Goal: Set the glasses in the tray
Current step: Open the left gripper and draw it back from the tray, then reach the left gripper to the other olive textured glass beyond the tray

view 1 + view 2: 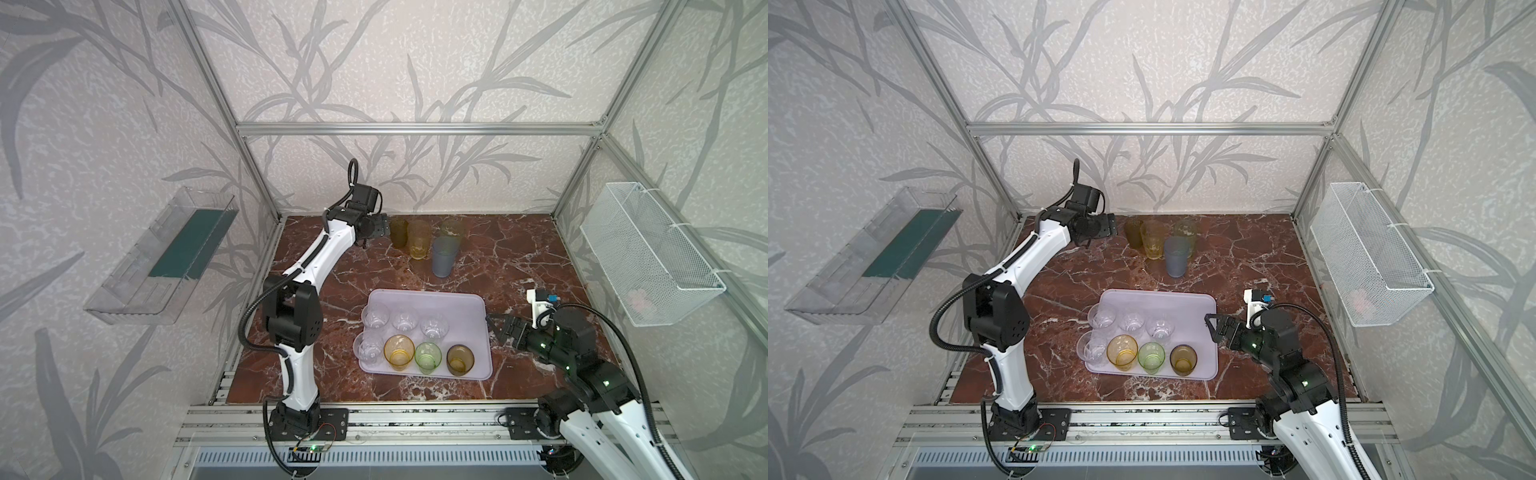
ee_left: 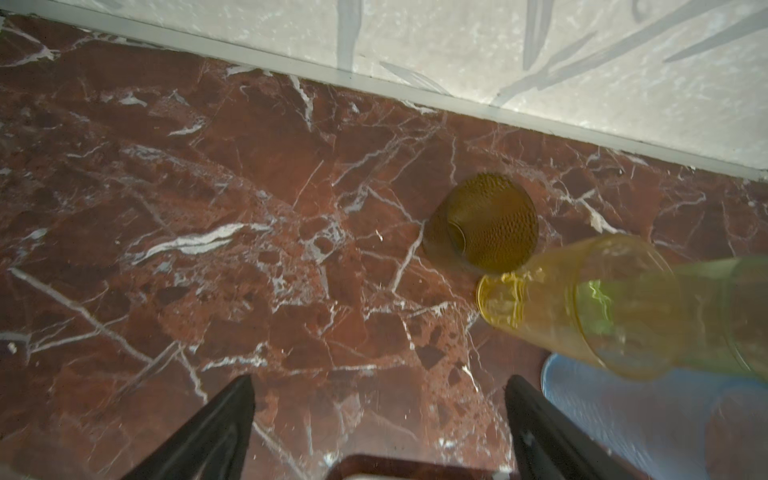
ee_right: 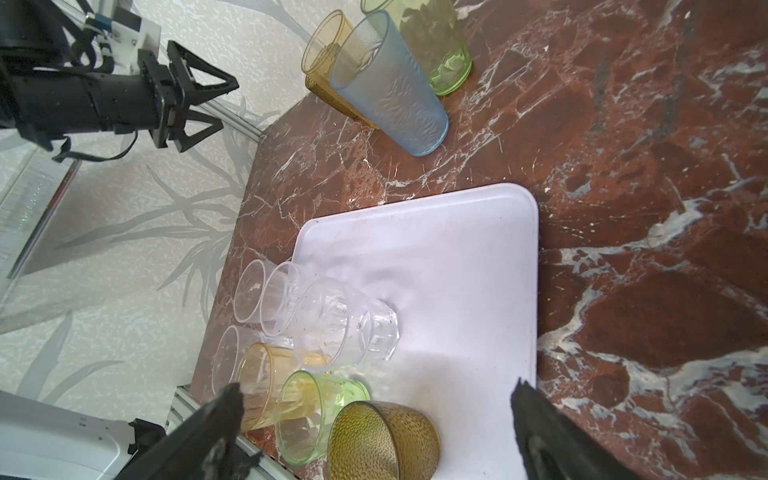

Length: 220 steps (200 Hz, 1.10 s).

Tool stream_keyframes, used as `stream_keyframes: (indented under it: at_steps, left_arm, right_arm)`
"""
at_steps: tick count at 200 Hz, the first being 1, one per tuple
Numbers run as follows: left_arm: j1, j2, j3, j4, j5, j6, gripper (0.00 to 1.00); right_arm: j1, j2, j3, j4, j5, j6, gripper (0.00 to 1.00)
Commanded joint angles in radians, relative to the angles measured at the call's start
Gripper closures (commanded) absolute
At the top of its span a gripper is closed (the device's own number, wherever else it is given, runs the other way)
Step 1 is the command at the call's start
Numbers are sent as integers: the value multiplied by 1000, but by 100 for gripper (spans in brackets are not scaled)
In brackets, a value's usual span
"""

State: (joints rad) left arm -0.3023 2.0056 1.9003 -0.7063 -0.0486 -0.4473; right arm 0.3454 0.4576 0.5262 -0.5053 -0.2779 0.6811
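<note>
Seven of the see-through plastic tumblers [image 1: 400, 352] sit in the flat pale lavender plastic tray [image 1: 467, 305]. The other four stand at the back of the red marble tabletop [image 1: 519, 257]: short olive-brown glass [image 1: 398, 233], tall amber glass [image 1: 419, 240], tall green glass [image 1: 452, 230] and tall blue-grey glass [image 1: 444, 257]. The left gripper [image 1: 383, 226] hangs just beside the olive-brown one, jaws wide, empty. The right gripper [image 1: 494, 329] is at the tray's right edge, also wide, holding nothing

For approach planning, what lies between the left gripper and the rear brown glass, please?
Just bare tabletop separates left gripper and brown glass, in the left wrist view.
</note>
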Motion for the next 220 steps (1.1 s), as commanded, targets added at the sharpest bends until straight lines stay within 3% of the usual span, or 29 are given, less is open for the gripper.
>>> stream_keyframes:
  at_steps: [1, 30, 58, 85, 115, 220]
  left_arm:
    - [1, 84, 133, -47, 43, 12, 8]
    - [12, 194, 283, -102, 40, 40, 4]
    - [36, 236, 297, -52, 45, 59, 4]
    - [80, 294, 348, -59, 127, 30, 5]
    - [113, 355, 410, -71, 246, -3, 11]
    - [119, 429, 477, -88, 369, -25, 25]
  right_arm:
    - [-3, 27, 19, 49, 9, -36, 1]
    - [-3, 62, 8, 90, 39, -63, 1]
    - [-3, 118, -21, 171, 33, -49, 1]
    - [-3, 193, -21, 231, 9, -49, 1]
    - [-3, 243, -20, 285, -4, -50, 1]
    - [-5, 373, -42, 405, -37, 30, 1]
